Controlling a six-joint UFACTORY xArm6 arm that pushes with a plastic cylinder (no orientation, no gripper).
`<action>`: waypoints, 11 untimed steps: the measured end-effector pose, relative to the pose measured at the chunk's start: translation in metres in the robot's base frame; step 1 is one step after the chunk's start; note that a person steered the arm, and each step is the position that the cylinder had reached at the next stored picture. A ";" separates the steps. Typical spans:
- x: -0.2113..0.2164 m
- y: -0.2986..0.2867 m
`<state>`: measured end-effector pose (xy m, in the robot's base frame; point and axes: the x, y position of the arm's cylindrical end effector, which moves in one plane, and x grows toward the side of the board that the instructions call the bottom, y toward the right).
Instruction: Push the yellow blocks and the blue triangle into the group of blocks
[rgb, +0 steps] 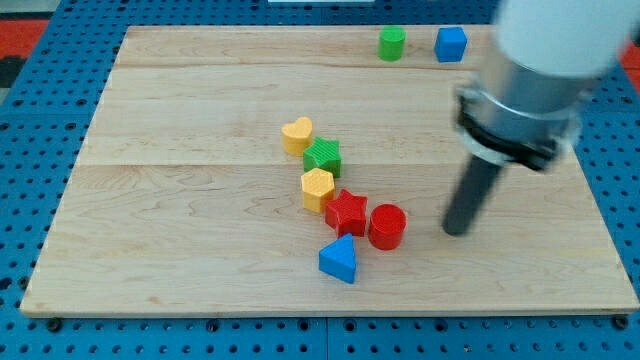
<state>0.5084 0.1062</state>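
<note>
A cluster sits at the board's middle. A yellow heart block (297, 134) is at its top, touching a green block (323, 157) below and to its right. A yellow hexagon block (317, 189) sits under the green one. A red star block (346, 212) and a red cylinder (387, 226) follow to the right. The blue triangle (339, 260) lies just below the red star. My tip (456, 231) moves just above the board to the right of the red cylinder, a short gap away.
A green cylinder (392, 44) and a blue block (451, 44) stand near the wooden board's (180, 230) top edge at the view's right. The arm's body (530, 90) hangs over the upper right. Blue pegboard surrounds the board.
</note>
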 end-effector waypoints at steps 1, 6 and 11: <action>-0.083 -0.046; -0.049 -0.109; -0.130 -0.119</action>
<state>0.3785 -0.0133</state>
